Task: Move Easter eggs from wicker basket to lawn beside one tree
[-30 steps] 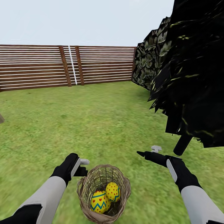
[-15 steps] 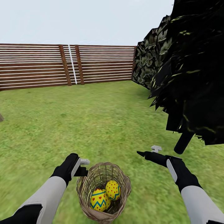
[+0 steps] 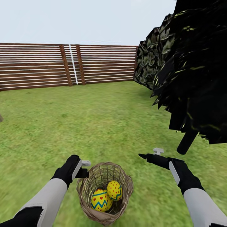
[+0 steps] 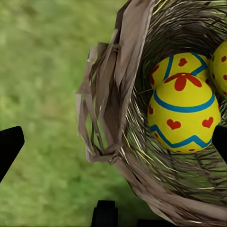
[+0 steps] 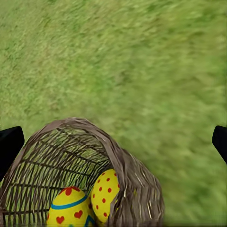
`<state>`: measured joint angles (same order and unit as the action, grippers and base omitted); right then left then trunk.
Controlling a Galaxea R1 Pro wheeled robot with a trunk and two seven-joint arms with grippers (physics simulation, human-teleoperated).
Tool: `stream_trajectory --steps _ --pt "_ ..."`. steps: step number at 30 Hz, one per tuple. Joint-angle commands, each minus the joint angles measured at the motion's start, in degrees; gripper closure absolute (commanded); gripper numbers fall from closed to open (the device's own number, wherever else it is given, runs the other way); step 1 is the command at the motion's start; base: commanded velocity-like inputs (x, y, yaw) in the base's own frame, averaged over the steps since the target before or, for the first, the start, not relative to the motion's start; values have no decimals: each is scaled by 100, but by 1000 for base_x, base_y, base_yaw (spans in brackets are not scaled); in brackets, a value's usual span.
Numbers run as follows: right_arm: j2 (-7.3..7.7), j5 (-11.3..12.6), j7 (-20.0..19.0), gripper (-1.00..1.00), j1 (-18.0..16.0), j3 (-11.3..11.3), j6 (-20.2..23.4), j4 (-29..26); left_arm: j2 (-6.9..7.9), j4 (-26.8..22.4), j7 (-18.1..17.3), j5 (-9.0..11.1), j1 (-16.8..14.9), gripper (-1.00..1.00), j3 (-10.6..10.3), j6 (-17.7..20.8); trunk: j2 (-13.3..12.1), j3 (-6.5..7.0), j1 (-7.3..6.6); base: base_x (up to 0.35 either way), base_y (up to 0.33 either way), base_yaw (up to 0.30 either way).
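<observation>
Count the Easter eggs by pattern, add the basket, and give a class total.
Eggs with blue bands: 3
Eggs with red dots only: 0
Wicker baskets: 1
Total: 4

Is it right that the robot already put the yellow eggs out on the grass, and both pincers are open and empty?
Not quite: the eggs are still inside the wicker basket, not out on the grass. The head view shows it, and the left wrist view shows them against the weave. The rest holds: the left pincer and right pincer are open and empty.
</observation>
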<state>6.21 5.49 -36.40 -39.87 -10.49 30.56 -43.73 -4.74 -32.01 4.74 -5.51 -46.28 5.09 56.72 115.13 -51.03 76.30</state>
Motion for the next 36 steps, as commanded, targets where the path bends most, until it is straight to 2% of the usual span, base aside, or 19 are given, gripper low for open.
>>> stream_trajectory --steps 1,36 --pt "1 58 1 -100 -3 -10 71 -3 -10 -7 -19 -51 -3 -100 45 19 44 -24 22 0 0 0" --pt "-4 57 8 -100 -3 -15 108 -4 -10 1 -26 -46 -4 -100 53 15 1448 -652 790 0 0 0"
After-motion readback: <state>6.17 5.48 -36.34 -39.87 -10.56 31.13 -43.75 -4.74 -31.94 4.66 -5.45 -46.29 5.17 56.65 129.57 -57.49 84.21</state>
